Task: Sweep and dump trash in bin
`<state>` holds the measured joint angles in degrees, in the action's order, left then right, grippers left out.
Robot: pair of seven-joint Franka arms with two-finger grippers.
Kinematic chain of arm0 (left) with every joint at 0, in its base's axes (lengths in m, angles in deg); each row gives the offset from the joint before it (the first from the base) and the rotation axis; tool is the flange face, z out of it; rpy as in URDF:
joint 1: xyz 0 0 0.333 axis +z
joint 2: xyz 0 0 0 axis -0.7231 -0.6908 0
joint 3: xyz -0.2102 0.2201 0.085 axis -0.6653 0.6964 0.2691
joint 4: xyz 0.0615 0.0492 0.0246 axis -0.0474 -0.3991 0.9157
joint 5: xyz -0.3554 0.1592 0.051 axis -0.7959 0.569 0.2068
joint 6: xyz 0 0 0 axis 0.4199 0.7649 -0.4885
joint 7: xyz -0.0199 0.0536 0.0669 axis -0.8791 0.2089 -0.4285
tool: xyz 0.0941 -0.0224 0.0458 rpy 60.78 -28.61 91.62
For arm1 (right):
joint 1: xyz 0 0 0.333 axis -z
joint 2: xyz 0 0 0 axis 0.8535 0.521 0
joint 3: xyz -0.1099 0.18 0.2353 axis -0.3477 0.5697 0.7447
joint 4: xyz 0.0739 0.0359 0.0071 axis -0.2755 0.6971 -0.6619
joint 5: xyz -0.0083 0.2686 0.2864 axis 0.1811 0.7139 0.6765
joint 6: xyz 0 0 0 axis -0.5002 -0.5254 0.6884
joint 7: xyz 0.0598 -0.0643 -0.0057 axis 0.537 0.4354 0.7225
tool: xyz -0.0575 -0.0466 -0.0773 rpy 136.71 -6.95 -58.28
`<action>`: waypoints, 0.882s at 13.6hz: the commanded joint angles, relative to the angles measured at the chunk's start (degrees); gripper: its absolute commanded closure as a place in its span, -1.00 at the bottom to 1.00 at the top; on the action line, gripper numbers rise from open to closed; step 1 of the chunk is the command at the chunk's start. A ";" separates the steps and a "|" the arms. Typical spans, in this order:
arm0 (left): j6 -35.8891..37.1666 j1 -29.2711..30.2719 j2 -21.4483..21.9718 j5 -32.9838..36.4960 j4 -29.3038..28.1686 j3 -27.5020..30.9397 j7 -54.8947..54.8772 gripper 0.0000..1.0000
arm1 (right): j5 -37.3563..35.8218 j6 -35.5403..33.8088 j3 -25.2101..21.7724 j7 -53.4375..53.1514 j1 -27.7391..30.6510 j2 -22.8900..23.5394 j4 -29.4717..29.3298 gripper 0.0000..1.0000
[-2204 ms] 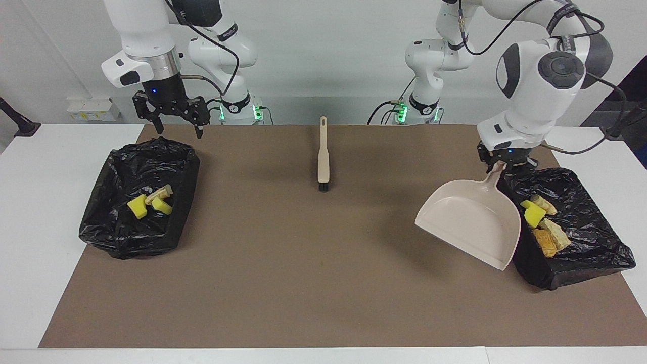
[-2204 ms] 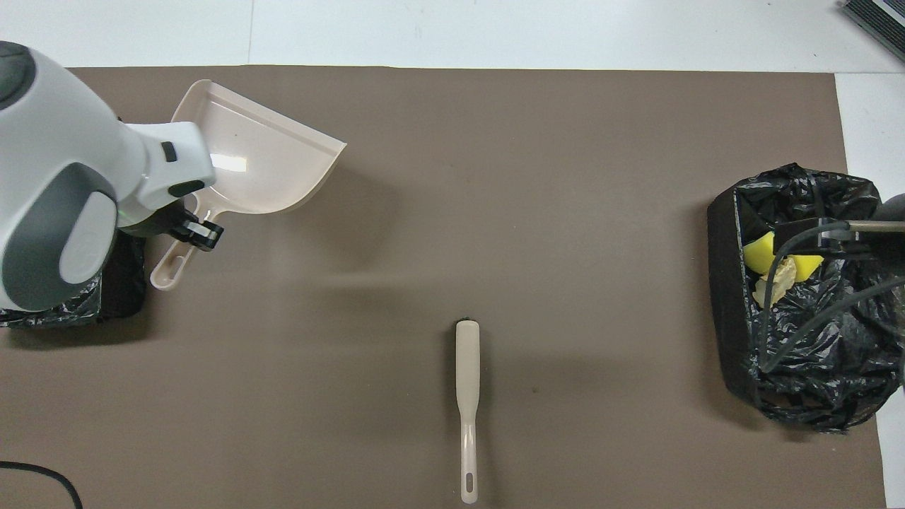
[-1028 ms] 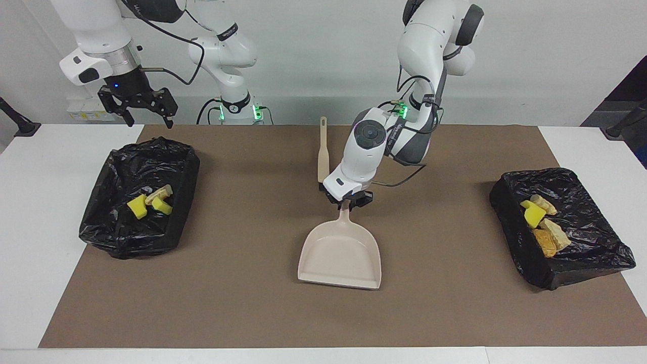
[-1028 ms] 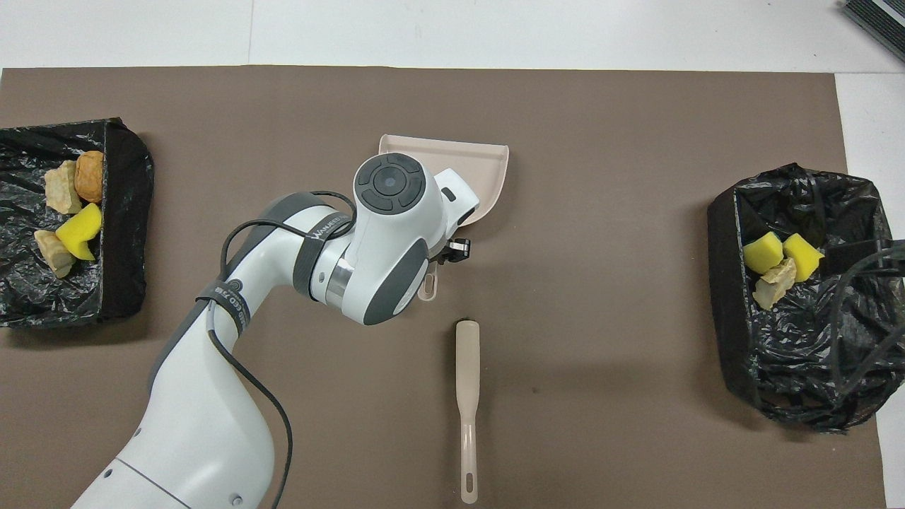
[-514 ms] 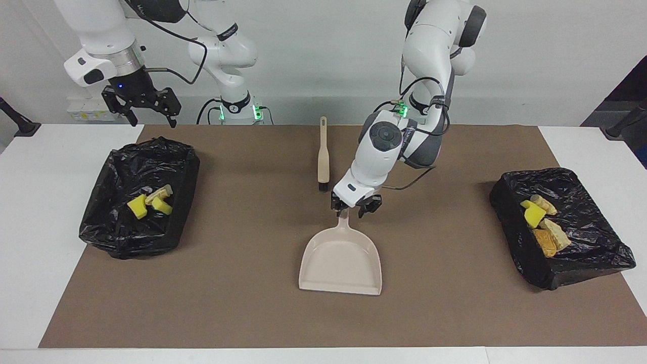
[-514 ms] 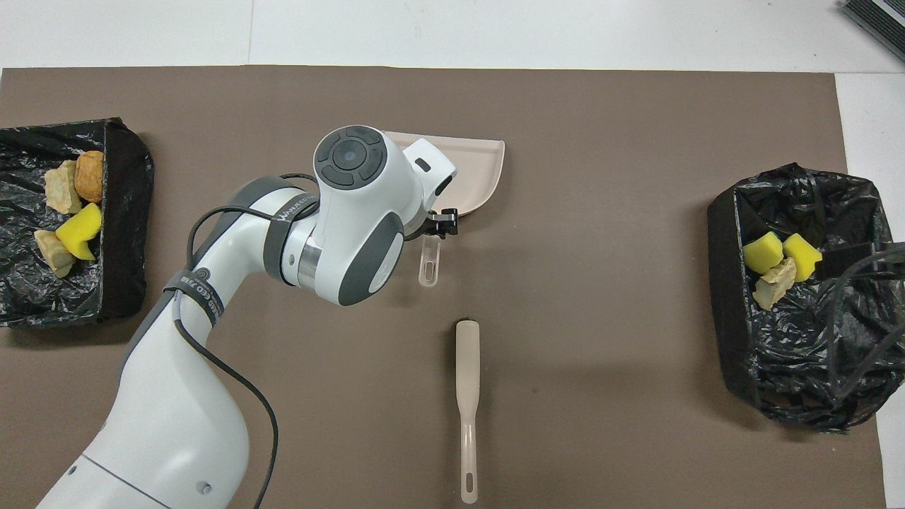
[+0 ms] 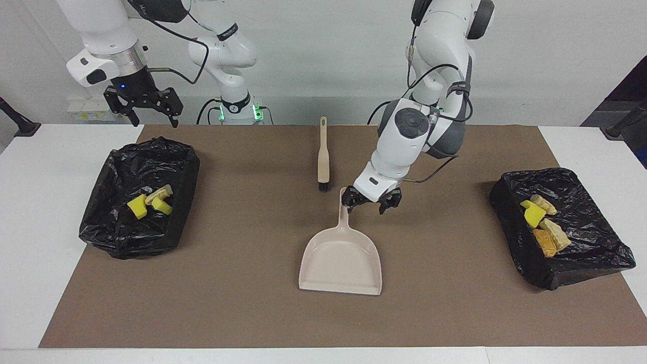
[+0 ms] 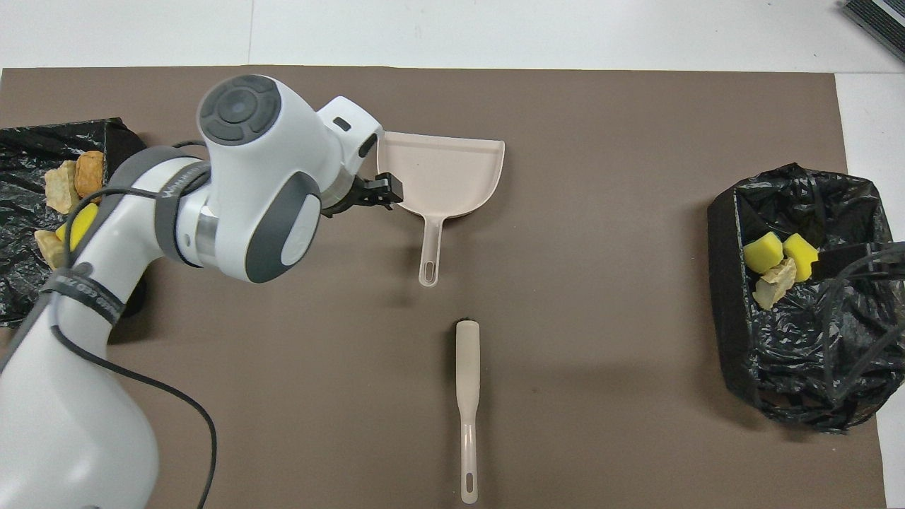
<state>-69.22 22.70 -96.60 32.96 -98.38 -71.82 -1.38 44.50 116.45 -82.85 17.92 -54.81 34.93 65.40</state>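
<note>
Plain white wall (image 7: 313, 45) at the far end, white table (image 7: 30, 227) topped with a brown mat (image 7: 252, 313), even overhead light, soft shadows.

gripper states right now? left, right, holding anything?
Left gripper: jaws open, empty, above the mat beside the dustpan handle.
Right gripper: jaws open, empty, raised by the bin at its end.
</note>
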 commanded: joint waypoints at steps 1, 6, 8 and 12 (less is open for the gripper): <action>5.19 4.26 1.73 1.45 1.62 0.05 -6.26 -1.00 | 0.67 -0.29 0.29 0.13 0.69 -0.27 0.26 -1.00; 11.70 11.91 4.53 3.03 4.09 0.41 -19.54 -1.00 | -0.04 -0.29 -0.67 0.04 -2.19 0.09 0.35 -1.00; 15.46 15.34 6.38 3.03 4.00 0.14 -26.31 -1.00 | -1.53 -0.29 -1.55 0.04 -4.22 0.09 0.35 -1.00; 18.72 18.94 9.90 3.12 4.00 0.14 -28.19 -1.00 | -1.89 -0.20 -5.68 0.13 -8.10 0.09 0.35 -1.00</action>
<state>-52.99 39.94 -88.48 35.13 -94.08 -71.03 -28.75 43.34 116.45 -86.52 17.92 -61.62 35.17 65.47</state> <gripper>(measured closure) 0.000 0.000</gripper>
